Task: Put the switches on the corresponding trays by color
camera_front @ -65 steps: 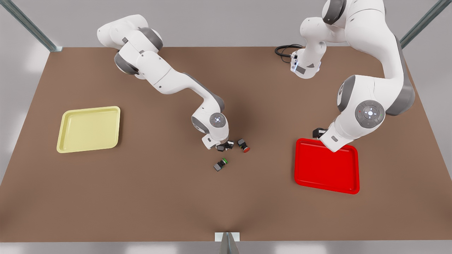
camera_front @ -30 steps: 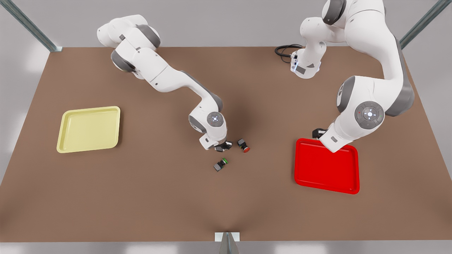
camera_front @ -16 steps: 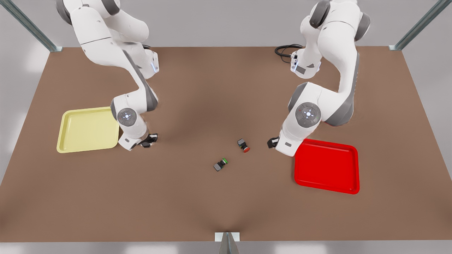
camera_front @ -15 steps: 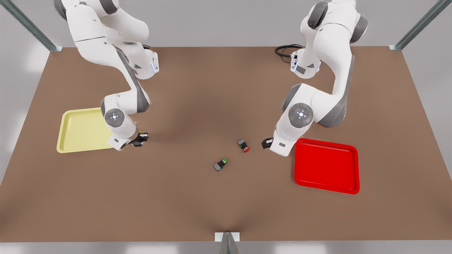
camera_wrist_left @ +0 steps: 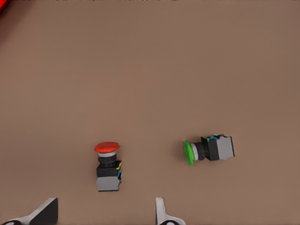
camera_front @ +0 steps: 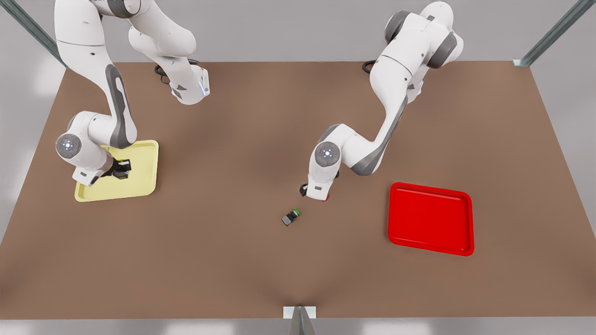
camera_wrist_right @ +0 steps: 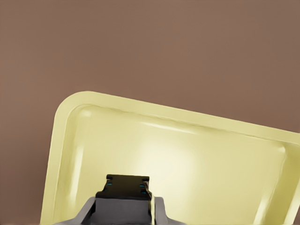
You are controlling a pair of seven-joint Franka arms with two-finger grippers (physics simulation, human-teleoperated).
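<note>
My right gripper (camera_front: 122, 169) hangs over the pale yellow tray (camera_front: 139, 182) at the front view's left. It is shut on the dark body of the yellow switch (camera_wrist_right: 124, 190), whose cap is hidden in the right wrist view. The tray's floor (camera_wrist_right: 187, 164) lies beneath it. My left gripper (camera_wrist_left: 103, 212) is open above the red switch (camera_wrist_left: 108, 164), which lies on its side on the table just ahead of the two fingertips. In the front view that hand covers nearly all of the red switch (camera_front: 327, 197). The red tray (camera_front: 430, 218) sits empty at the front view's right.
A green-capped switch (camera_front: 291, 217) lies on its side on the brown table, just in front of my left hand; it appears beside the red one as the green switch (camera_wrist_left: 208, 149) in the left wrist view. Metal frame posts stand at the far corners.
My right gripper carried the yellow switch from the table's middle to over the yellow tray. My left arm swung from the red tray to above the red switch.
</note>
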